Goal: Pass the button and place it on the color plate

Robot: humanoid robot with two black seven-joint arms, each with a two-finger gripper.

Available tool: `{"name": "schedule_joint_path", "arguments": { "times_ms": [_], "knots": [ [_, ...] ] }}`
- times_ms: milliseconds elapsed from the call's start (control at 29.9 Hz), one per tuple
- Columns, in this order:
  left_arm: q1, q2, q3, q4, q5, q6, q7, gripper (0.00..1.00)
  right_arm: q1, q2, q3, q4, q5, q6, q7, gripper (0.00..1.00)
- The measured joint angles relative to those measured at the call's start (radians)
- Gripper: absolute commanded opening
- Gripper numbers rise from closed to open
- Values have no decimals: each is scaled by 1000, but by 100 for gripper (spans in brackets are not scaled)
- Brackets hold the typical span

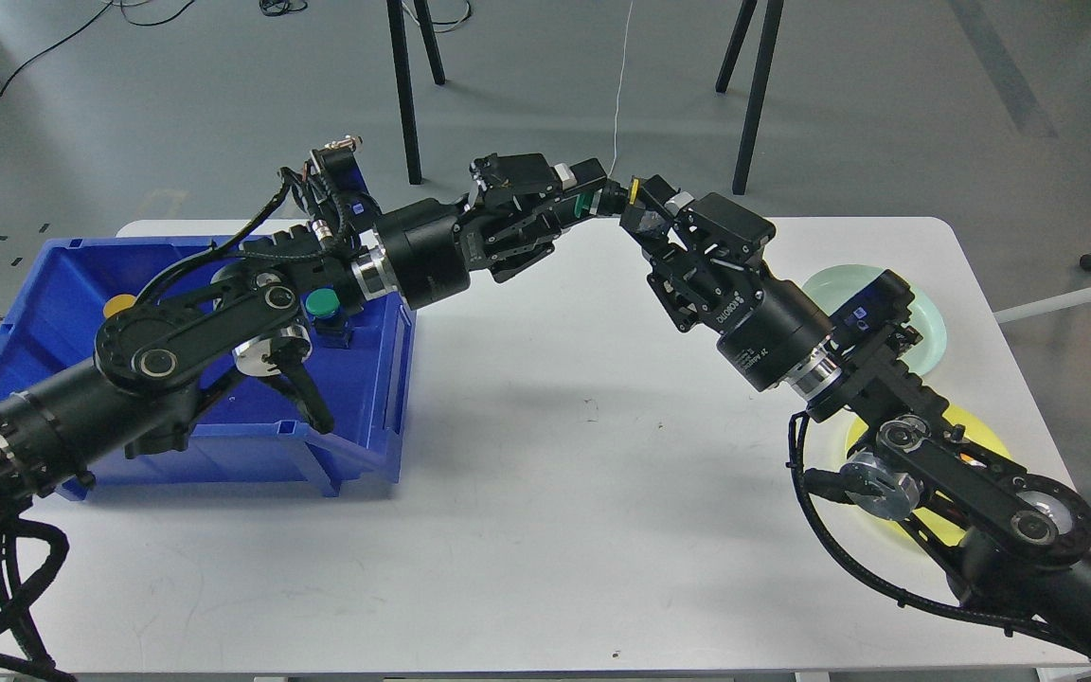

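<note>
A button with a green cap (586, 203) and a grey, blue and yellow base (638, 210) hangs in the air above the far middle of the white table (527, 493). My left gripper (580, 197) is shut on its green cap end. My right gripper (648, 214) comes in from the right, and its fingers (661, 189) close around the base end. A pale green plate (926, 314) and a yellow plate (983, 438) lie at the right side of the table, both partly hidden by my right arm.
A blue bin (25, 303) stands at the left of the table, under my left arm. It holds another green button (322, 303) and a yellow one (116, 306). Black stand legs (403, 85) rise behind the table.
</note>
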Motion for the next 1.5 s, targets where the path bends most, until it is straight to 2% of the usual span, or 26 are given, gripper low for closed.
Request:
{"name": "schedule_joint_path", "arguments": {
  "times_ms": [67,568,802,903,1070,1304,1505],
  "knots": [
    [0,-1,0,0,0,0,1,62,-1,-2,0,0,0,0,0,1],
    [5,-9,0,0,-2,0,1,68,-44,-13,16,9,5,-1,0,1],
    [6,-9,0,0,-3,0,0,69,-139,-53,224,2,27,-5,0,1],
    [6,-9,0,0,-3,0,0,70,-188,-55,313,-43,80,-6,0,0],
    [6,-9,0,0,-3,0,0,70,-212,-65,354,-210,217,-13,-1,0],
    [6,-9,0,0,-3,0,0,70,-184,-66,337,-446,366,-73,-105,0],
    [6,-9,-1,0,-3,0,0,70,-89,-59,230,-571,372,-166,-140,0]
  ]
}}
